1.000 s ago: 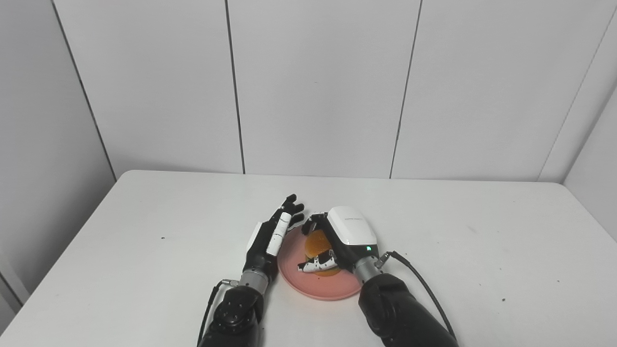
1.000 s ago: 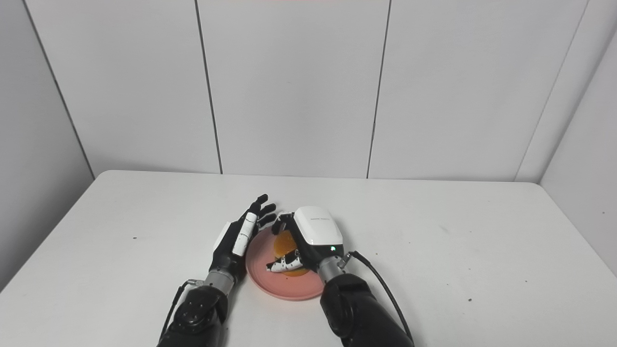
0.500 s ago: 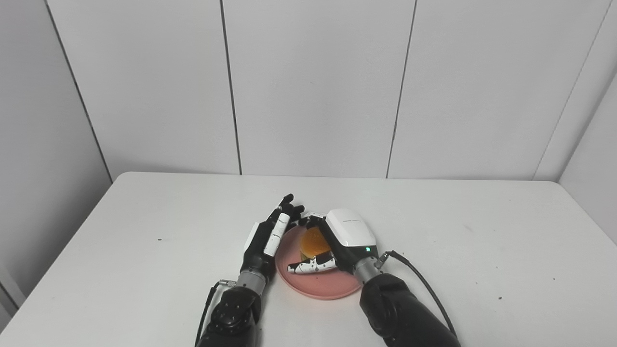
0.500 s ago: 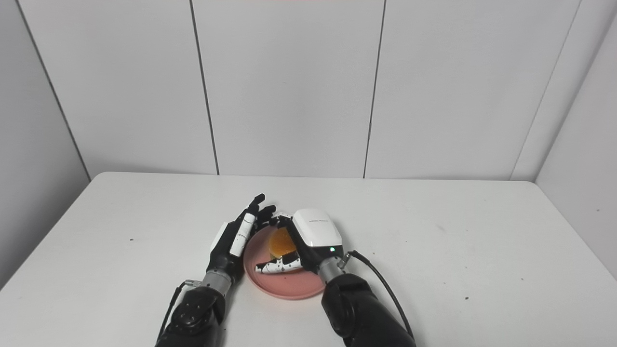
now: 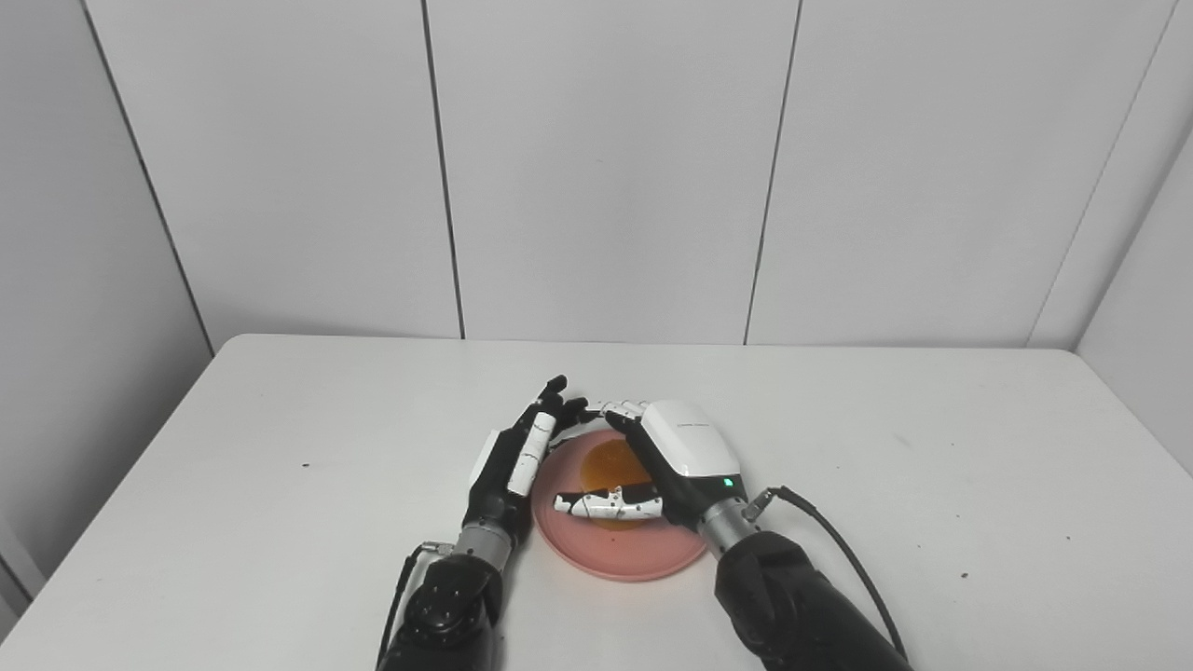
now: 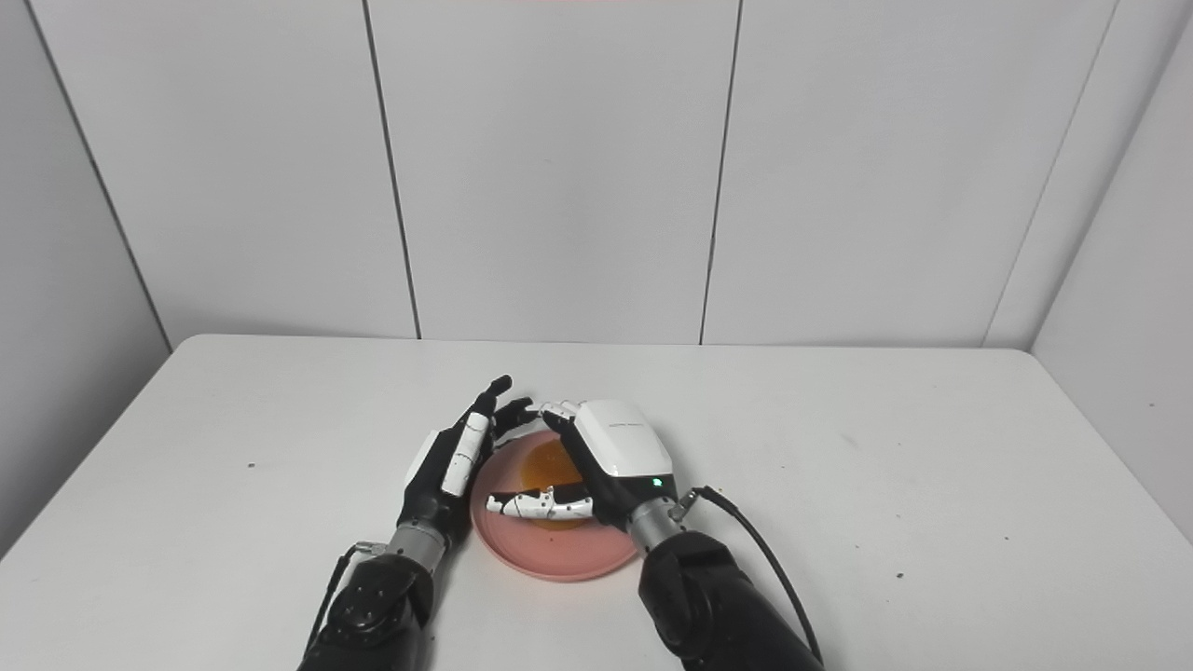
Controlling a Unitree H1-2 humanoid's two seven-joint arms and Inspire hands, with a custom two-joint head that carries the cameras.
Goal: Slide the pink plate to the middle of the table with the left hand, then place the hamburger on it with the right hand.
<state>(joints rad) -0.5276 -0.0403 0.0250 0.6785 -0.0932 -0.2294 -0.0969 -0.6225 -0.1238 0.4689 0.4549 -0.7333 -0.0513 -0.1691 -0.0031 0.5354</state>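
Observation:
The pink plate [image 5: 643, 554] lies on the white table near the front middle. The hamburger [image 5: 610, 463], orange-brown, rests on the plate. My right hand [image 5: 676, 461] hovers over the plate's right side with its fingers spread apart around the hamburger, no longer closed on it; the thumb lies across in front of the bun. My left hand [image 5: 517, 461] stands edge-on at the plate's left rim, fingers straight and apart, holding nothing. In the right eye view the hamburger [image 6: 552, 463] shows between the two hands.
The white table [image 5: 280, 447] stretches wide on both sides, with its back edge at the grey panel wall. A black cable [image 5: 829, 536] runs from my right wrist. Small dark specks dot the tabletop.
My right hand's fingers have spread off the hamburger, leaving it on the plate, and the hand has shifted slightly right. The left hand has barely moved. The camera shifted a little.

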